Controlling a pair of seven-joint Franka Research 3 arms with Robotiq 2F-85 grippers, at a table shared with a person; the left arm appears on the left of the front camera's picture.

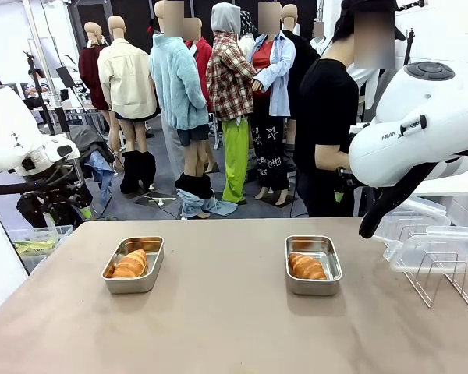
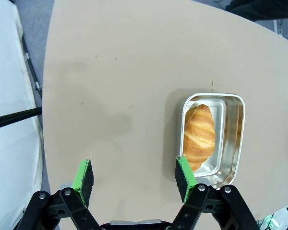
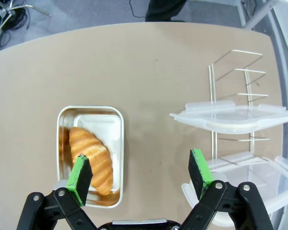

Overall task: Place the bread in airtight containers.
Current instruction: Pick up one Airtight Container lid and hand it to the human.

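My left pincer [image 2: 134, 172] hung above the tan table [image 2: 110, 72] with its two green-padded fingers spread wide and released. Nothing lay between them but bare tabletop. Just past one of its fingers, as my left wrist camera saw it, sat the left tin [image 2: 240, 134], a small shiny steel box with rounded corners, standing uncovered. The left croissant [image 2: 199, 136], golden-brown and ridged, lay inside it on the tin's floor. My right pincer [image 3: 139, 168] was likewise unclenched and grasped nothing, its fingers parted high over the table. Below it and toward one finger, the right tin [image 3: 89, 109] sat uncovered too, with the right croissant [image 3: 91, 158] lying slantwise inside. Near the other finger, the clear plastic lids [image 3: 233, 117] rested on a wire rack [image 3: 211, 91]: one stood on edge between the wires and another sat lower down. From the front camera, the two tins stood well apart on the table, one toward my left and one toward my right, each holding its croissant. The rack with the lids stood at my far right edge. A person [image 1: 327, 140] in a black top stood at the far side of the table, turned sideways.
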